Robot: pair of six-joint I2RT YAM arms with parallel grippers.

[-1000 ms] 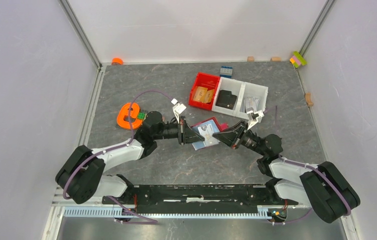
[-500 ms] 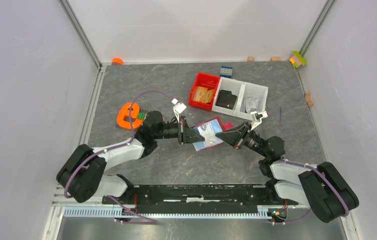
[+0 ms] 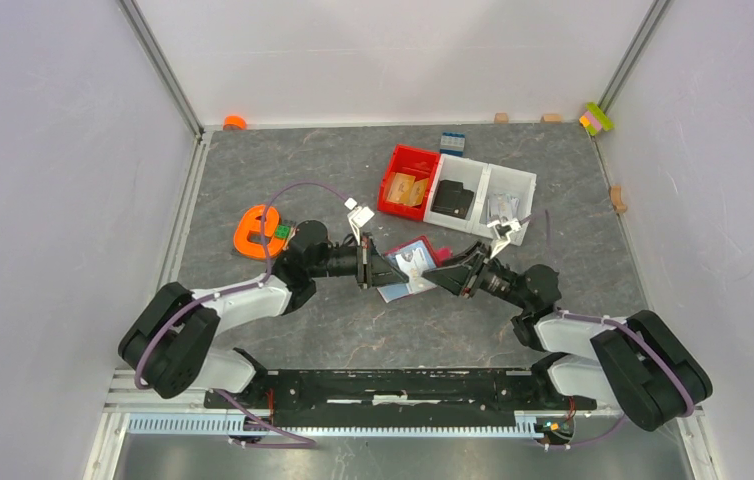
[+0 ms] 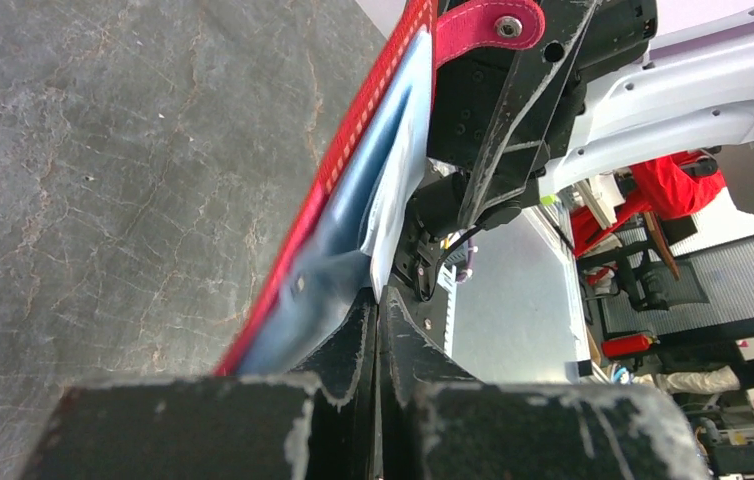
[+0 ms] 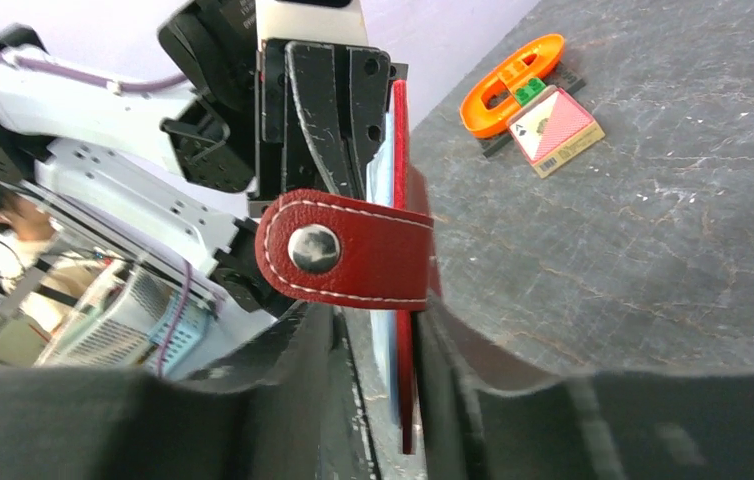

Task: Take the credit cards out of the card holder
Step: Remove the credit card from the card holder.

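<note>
The card holder (image 3: 414, 260) hangs above the table (image 3: 283, 170) between the two arms, turned nearly edge-on. The left gripper (image 3: 384, 272) is clamped tight on the white card in it. In the left wrist view the fingers (image 4: 348, 340) are pressed together with no gap, and the white card (image 4: 353, 225) runs up from the pinch, so the card is still tucked inside.

The right gripper (image 3: 445, 274) comes in from the opposite side. Its jaws stand parted and straddle the holder's edge. In the right wrist view one finger (image 5: 288, 370) sits clear of the cards with a gap showing. The other lies just beside the red cover, and I cannot tell whether it touches. The holder's snap strap (image 5: 345, 250) folds loose across the front of the jaws.

Compared with half a second ago, the holder is still aloft at about the same spot, but it shows less of its face from above and the blue card under it looks narrower. The right wrist has edged in toward the holder — a second ago it stood much as it does now. The left arm has hardly shifted. Behind them, the red bin (image 3: 390, 186) with its tan pieces and the orange piece (image 3: 258, 230) lie where they were — unmoved
</note>
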